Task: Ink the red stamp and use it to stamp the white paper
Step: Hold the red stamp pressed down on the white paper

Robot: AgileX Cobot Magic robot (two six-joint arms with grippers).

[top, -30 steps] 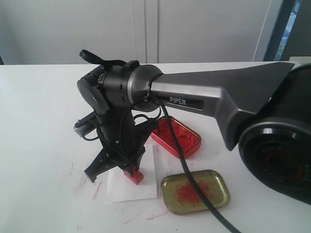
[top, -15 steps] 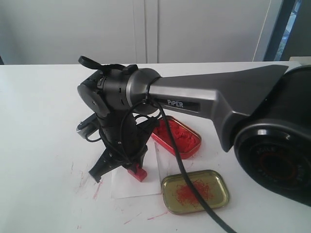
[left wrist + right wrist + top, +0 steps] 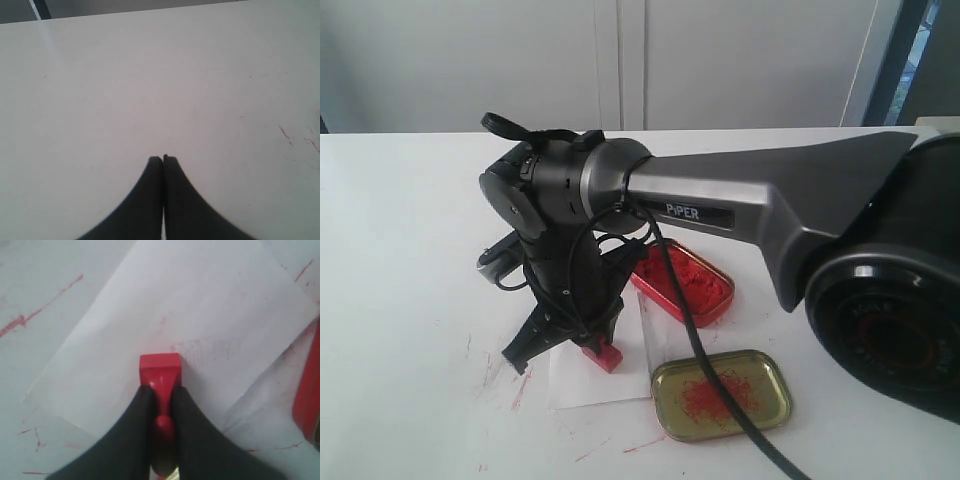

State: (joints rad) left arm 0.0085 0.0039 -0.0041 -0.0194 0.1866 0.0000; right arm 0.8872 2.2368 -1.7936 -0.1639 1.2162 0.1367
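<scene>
A: Right claw (image 3: 162, 391)?
B: Clamped on red stamp (image 3: 160, 367) handle; base on white paper (image 3: 200, 315), beside faint red print (image 3: 205, 347).
A: Left claw (image 3: 163, 160)?
B: Fingers together, over white table (image 3: 150, 75).

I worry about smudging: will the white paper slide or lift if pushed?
Likely light and floppy: the white paper is a thin single sheet lying flat. It could slide easily, since only the red stamp seems to press it.
</scene>
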